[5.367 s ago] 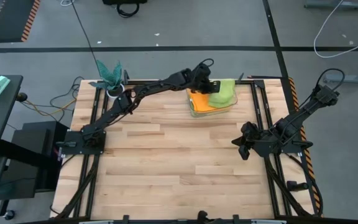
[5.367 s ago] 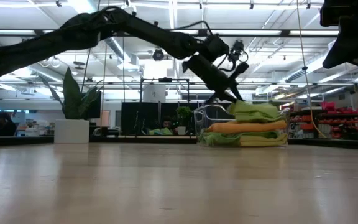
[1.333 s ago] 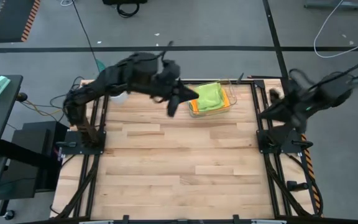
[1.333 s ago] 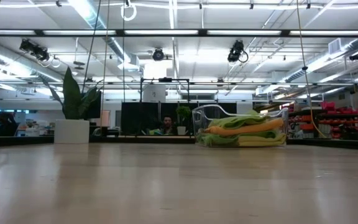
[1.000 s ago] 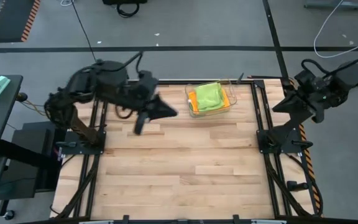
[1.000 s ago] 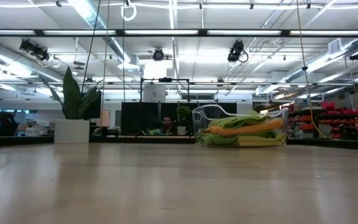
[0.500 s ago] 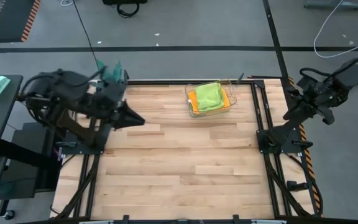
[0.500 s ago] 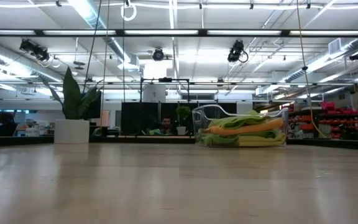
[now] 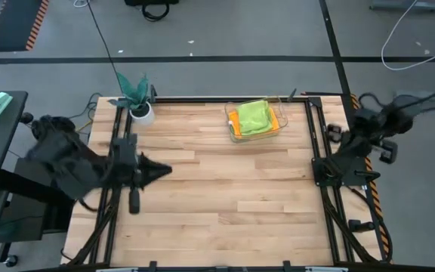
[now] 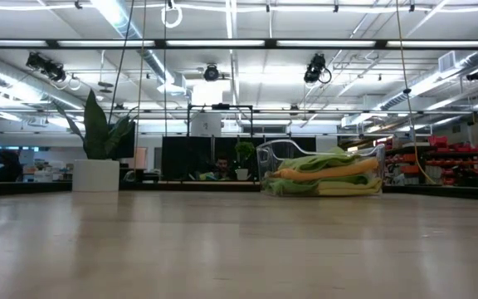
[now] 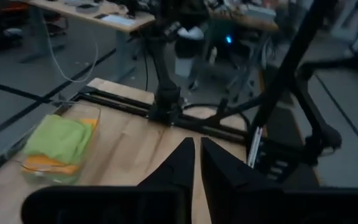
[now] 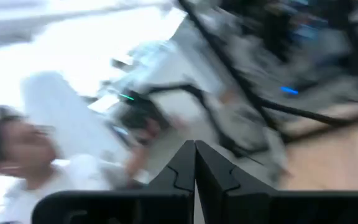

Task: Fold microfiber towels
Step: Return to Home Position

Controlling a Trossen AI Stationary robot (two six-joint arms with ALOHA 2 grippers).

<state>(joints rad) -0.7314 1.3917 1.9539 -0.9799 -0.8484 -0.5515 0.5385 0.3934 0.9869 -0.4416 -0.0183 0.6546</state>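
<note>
Towels: all four lie folded in one stack inside the clear bin (image 9: 234, 133), in the upper middle of the high view, close to the far edge of the table (image 9: 225, 204).
Top of the stack: a lime green towel (image 9: 254, 115) covers most of the pile and bulges a little above the bin's rim.
Beneath it: the orange towel (image 10: 322, 173) shows as a bright band across the low view. From above it peeks out along the pile's left side.
Bottom layers: through the bin wall in the low view, the second green towel (image 10: 289, 188) shows at the lower left of the pile. The yellow towel (image 10: 351, 188) shows at the lower right.
Left gripper (image 9: 163, 169): centre left of the high view, just inside the table's left edge. It points right across the boards, well apart from the bin, with its arm bunched up off the table behind it.
Left jaws: in the left wrist view the two fingers (image 11: 182, 165) stand side by side with only a thin slit between them, holding nothing.
Right gripper (image 12: 195, 147): its arm (image 9: 372, 128) is folded up off the table's right edge, at the right of the high view.
Right jaws: pressed together in the right wrist view, empty.
Plant (image 9: 136, 92): teal leaves in a white pot, at the table's upper left corner in the high view.
Person (image 12: 39, 196): a blurred figure in a white top, lower left of the right wrist view, in the room beyond the table.
</note>
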